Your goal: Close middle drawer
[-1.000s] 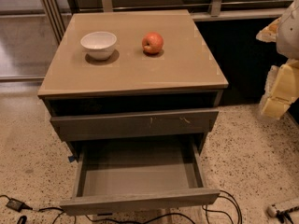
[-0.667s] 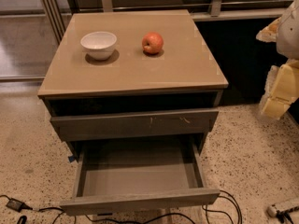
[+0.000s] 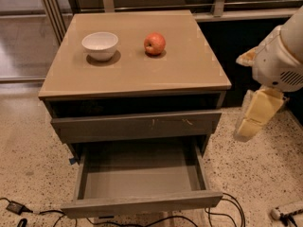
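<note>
The jaws of the gripper [image 3: 252, 123] were wide apart; it hung pale yellow below a white rounded wrist, right of the cabinet [image 3: 142, 74] and apart from it. That cabinet was a boxy wooden unit with a smooth tan top on a speckled floor [image 3: 28, 145].

Low in it, the middle drawer [image 3: 142, 174] stood pulled well out toward the near side. Its long axis ran left to right, and its plain grey-brown front panel faced near. The inside was a smooth, shallow grey box.

Above it sat a similar grey drawer front [image 3: 118, 126], marked with small pale scratches and pushed further in.

On the far part of the top stood a round white bowl [image 3: 100, 45] at left and a red apple [image 3: 155, 43] just right of it, not touching. Dark cables [image 3: 229, 207] lay on the floor by the drawer's near right corner.

Against a second earlier, the gripper had shifted left and lower, nearer the cabinet; the drawer, bowl and apple lay unchanged.
</note>
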### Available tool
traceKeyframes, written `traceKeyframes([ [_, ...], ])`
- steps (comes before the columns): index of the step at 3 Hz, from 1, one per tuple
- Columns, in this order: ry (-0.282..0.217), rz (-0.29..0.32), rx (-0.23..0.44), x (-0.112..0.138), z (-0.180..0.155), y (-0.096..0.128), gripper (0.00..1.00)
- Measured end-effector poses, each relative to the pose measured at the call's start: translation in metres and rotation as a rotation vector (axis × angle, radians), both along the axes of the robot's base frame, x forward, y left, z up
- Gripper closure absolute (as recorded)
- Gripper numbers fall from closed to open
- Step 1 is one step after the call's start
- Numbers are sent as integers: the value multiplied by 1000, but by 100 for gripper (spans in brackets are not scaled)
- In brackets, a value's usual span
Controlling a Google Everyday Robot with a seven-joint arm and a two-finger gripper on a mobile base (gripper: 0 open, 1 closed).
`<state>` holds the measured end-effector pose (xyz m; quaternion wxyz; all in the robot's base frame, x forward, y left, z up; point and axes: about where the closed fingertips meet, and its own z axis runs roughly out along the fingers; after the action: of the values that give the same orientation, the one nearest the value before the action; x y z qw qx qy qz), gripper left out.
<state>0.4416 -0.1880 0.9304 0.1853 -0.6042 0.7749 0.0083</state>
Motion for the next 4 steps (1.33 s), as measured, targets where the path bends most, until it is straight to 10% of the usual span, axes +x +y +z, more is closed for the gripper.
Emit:
traceKeyframes([
  [2,10,41,172,-16,-86,44,48],
  [4,51,14,243,-51,-152,11,95],
])
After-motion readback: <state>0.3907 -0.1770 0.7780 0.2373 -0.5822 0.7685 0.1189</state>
